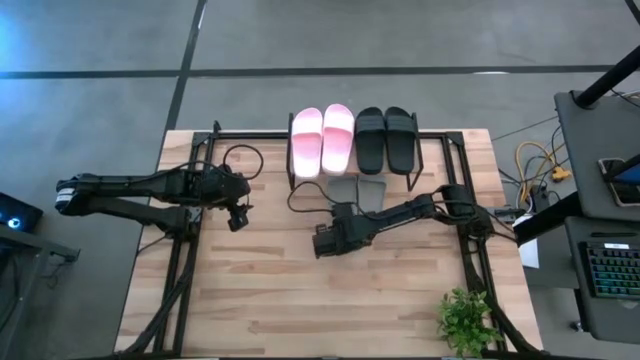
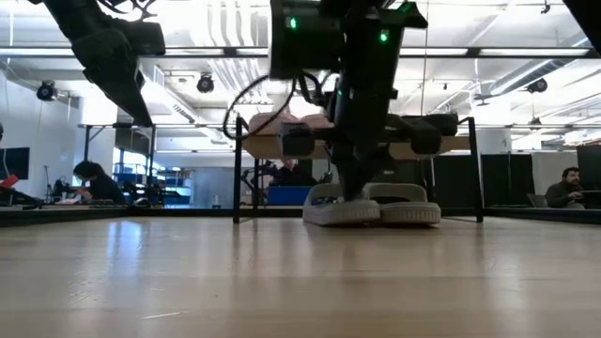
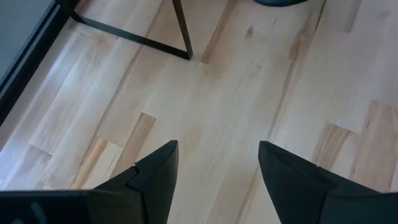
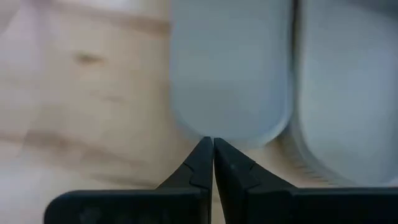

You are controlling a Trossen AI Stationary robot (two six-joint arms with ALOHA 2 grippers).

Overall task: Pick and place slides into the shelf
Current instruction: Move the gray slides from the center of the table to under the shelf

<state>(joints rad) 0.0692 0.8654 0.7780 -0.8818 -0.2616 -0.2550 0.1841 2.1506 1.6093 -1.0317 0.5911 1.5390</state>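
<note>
The shelf (image 2: 258, 143) stands at the table's far middle. A pale pink pair (image 1: 322, 140) and a black pair (image 1: 386, 138) of slides lie on its top board. A grey-green pair (image 1: 357, 190) lies soles down on the table, far ends hidden under the board. My right gripper (image 4: 213, 146) is shut, slanting down, its tips at the near end of the left grey-green slide (image 4: 230, 74). My left gripper (image 3: 217, 155) hangs open over bare wood at the table's left (image 1: 238, 218), holding nothing. My right gripper has its shut fingertips (image 4: 205, 149) right at the rounded near end (image 4: 214, 134) of one grey-green slide, coming from the table's right side and slanting down. I cannot tell whether they touch it. The slide lies flat on the table.
A potted plant (image 1: 465, 320) stands at the near right corner. Black frame rails (image 1: 185, 260) and cables run along both sides of the table. A black shelf leg (image 3: 183, 37) shows ahead of my left gripper. People sit in the room beyond (image 2: 568, 188).
</note>
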